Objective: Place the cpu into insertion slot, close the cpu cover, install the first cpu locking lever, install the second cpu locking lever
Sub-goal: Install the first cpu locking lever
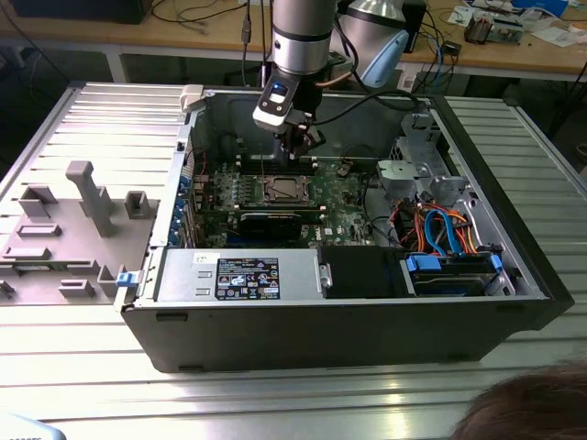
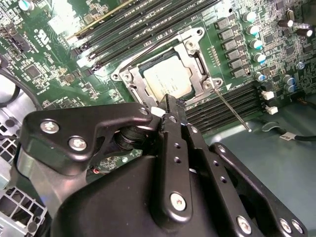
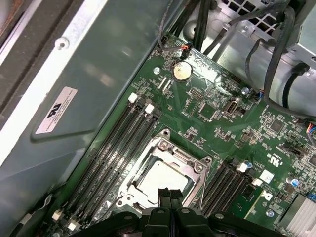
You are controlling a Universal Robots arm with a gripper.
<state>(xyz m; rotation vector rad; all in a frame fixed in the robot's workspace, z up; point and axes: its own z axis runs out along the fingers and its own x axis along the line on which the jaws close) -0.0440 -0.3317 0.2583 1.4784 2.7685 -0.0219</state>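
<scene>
The jaws are sitting tight together. The gripper point(image 2: 172, 102) is hanging just above the cpu point(image 2: 167, 80), which is lying in the insertion slot point(image 1: 280, 190). The cpu cover point(image 3: 173, 154) is lying flat around it, its near edge hiding behind the fingers point(image 3: 161, 197).

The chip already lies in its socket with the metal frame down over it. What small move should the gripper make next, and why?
Probably shift the shut gripper sideways to the thin locking lever and press it down. The cpu sits under the closed cpu cover, while that lever seems to stick out free beside it, not latched.
</scene>
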